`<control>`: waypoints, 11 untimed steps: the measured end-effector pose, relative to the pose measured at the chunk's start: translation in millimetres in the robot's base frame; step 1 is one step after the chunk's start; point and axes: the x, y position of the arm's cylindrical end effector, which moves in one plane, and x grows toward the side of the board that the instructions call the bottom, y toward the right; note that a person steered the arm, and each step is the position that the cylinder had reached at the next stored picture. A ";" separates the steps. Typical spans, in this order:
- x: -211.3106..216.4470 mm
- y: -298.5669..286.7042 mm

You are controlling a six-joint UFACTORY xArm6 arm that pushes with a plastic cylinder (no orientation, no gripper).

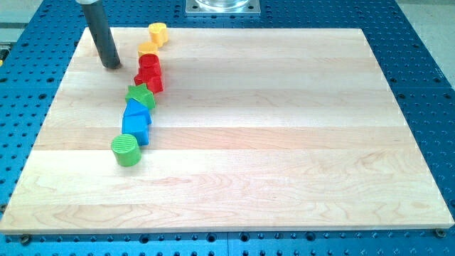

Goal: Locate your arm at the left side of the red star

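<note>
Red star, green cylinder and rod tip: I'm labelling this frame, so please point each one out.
red star (151, 82), camera view, on its top face.
green cylinder (126, 149), camera view, on its ridged round top.
my tip (111, 66), camera view, at the rod's very end, to the view's left of the red blocks.

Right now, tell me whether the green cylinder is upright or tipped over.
Upright. The green cylinder stands on end; its round ribbed top faces up, at the chain's lower end.
</note>
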 end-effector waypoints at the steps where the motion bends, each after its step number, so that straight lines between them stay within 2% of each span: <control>1: -0.9 2.2; 3: -5.1 2.2; 11: 36.1 20.8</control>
